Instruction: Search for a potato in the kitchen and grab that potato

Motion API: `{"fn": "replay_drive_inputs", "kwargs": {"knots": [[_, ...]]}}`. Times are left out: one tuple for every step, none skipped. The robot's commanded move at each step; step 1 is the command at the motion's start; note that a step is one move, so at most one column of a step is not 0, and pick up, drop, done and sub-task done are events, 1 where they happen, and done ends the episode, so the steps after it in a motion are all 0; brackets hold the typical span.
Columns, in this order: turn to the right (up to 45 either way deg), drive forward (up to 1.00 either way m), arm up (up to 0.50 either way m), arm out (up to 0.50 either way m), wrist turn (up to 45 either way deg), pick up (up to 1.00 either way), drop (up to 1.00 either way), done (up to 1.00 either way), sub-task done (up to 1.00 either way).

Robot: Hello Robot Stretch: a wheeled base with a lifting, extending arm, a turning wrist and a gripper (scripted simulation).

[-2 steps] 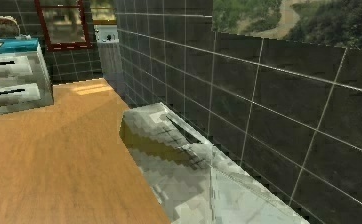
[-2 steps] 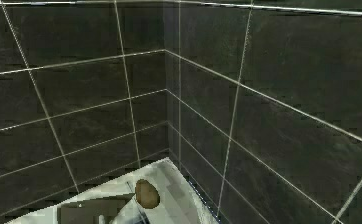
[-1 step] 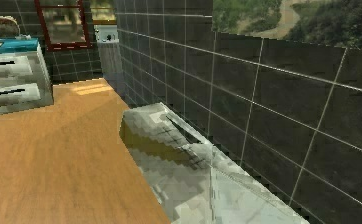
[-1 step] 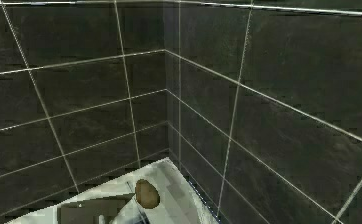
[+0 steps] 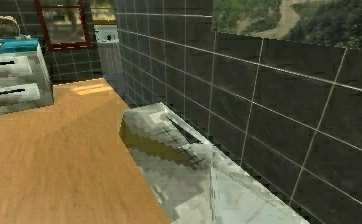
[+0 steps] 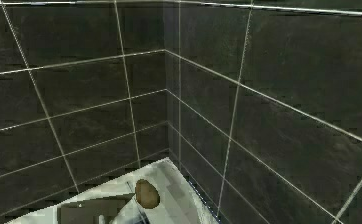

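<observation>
A small brown oval thing (image 6: 145, 193), potato-like in shape and colour, lies on a pale marbled countertop (image 6: 179, 190) at the arm side view's bottom edge. The countertop fits into a corner of dark tiled walls (image 6: 239, 90). A grey flat shape (image 6: 89, 212) lies on the countertop just left of the brown thing.
In the forward view the marbled counter (image 5: 204, 170) runs along a dark tiled wall (image 5: 289, 110) on the right. An orange wooden floor (image 5: 59, 160) spreads to the left. A white shelf unit (image 5: 19, 75) stands at the far left, beside a red-framed panel (image 5: 61, 25). A landscape picture (image 5: 289, 20) hangs top right.
</observation>
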Motion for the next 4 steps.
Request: {"fn": "replay_drive_inputs", "kwargs": {"knots": [[0.0,0.0,0.0,0.24,0.0,0.0,0.0,0.0,0.0],[0.0,0.0,0.0,0.0,45.0,0.0,0.0,0.0,0.0],[0.0,0.0,0.0,0.0,45.0,0.0,0.0,0.0,0.0],[0.0,0.0,0.0,0.0,45.0,0.0,0.0,0.0,0.0]]}}
